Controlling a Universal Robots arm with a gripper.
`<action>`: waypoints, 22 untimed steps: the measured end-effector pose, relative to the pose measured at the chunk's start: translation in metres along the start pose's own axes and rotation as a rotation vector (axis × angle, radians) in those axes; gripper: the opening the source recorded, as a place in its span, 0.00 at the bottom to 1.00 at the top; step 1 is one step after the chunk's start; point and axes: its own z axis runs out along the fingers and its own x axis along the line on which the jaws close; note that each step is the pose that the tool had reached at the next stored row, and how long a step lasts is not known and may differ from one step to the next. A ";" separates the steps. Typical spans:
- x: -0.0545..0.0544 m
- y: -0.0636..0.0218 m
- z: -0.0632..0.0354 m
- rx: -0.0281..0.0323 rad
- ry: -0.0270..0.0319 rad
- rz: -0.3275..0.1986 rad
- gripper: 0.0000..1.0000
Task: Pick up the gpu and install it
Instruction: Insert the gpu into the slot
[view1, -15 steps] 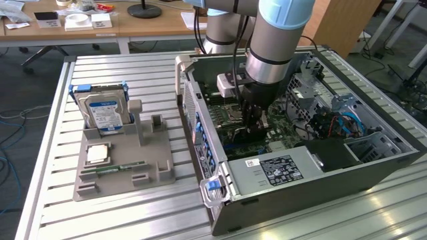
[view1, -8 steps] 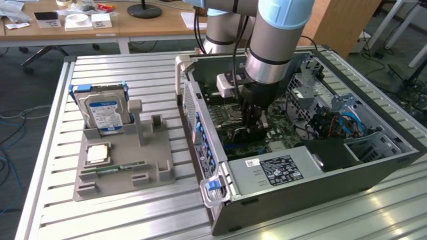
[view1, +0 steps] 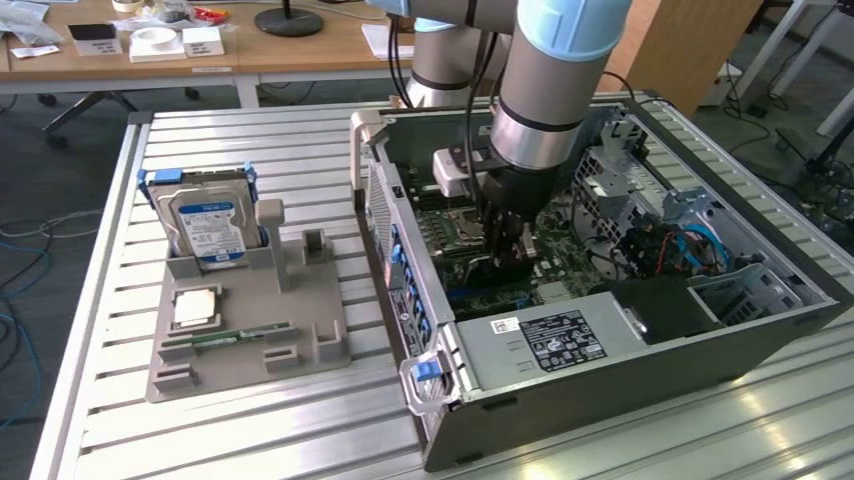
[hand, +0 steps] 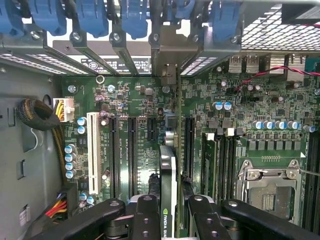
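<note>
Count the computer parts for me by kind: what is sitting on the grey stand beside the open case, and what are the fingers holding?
Hard drive, upright on the grey stand: 1
Processor chip: 1
Memory stick: 1
gpu, edge-on between the fingers over the motherboard: 1
Total: 4

The gpu (hand: 168, 180) is seen edge-on in the wrist view as a thin card held upright, its green circuit board on one face and a dark cooler on the other, with a green logo label near the held end. It is clamped between the fingers of the gripper (hand: 172, 215) and stands directly over the motherboard (hand: 140, 105), aligned with the long expansion slots. Its silvery end bracket (hand: 171, 55) is seen at the case's rear slot openings. In the exterior view the gpu (view1: 514, 262) is largely hidden, low inside the open computer case (view1: 641, 370).
</note>
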 end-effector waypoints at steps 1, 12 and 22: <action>0.000 -0.0001 0.0000 0.0001 -0.0002 0.000 0.27; 0.000 -0.0001 0.0005 0.0000 -0.0001 0.000 0.27; -0.001 0.0014 0.0017 0.0000 0.0000 0.000 0.27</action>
